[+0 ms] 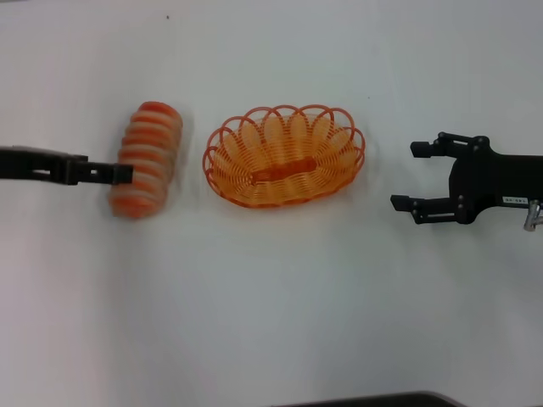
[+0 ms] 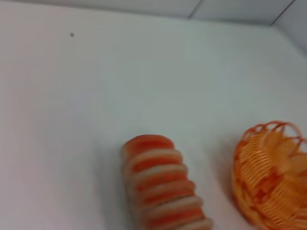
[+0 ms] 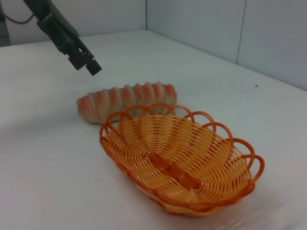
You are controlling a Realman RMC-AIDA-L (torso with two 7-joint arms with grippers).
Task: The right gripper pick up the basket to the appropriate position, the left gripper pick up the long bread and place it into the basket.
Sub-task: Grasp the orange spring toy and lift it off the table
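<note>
The long bread (image 1: 146, 158), striped orange-red and cream, lies on the white table to the left of the basket (image 1: 339, 161). The orange wire basket is empty and stands at the table's middle. My left gripper (image 1: 123, 174) reaches in from the left and hovers over the bread's left side, above it in the right wrist view (image 3: 91, 67). My right gripper (image 1: 405, 175) is open and empty, a short way to the right of the basket and apart from it. The bread (image 2: 163, 187) and the basket (image 2: 271, 172) show in the left wrist view, and both show in the right wrist view (image 3: 127, 98) (image 3: 177, 158).
The white table (image 1: 271, 305) spreads all around the two objects. A dark edge (image 1: 365, 400) shows at the near side. Pale wall panels (image 3: 201, 24) stand behind the table's far edge.
</note>
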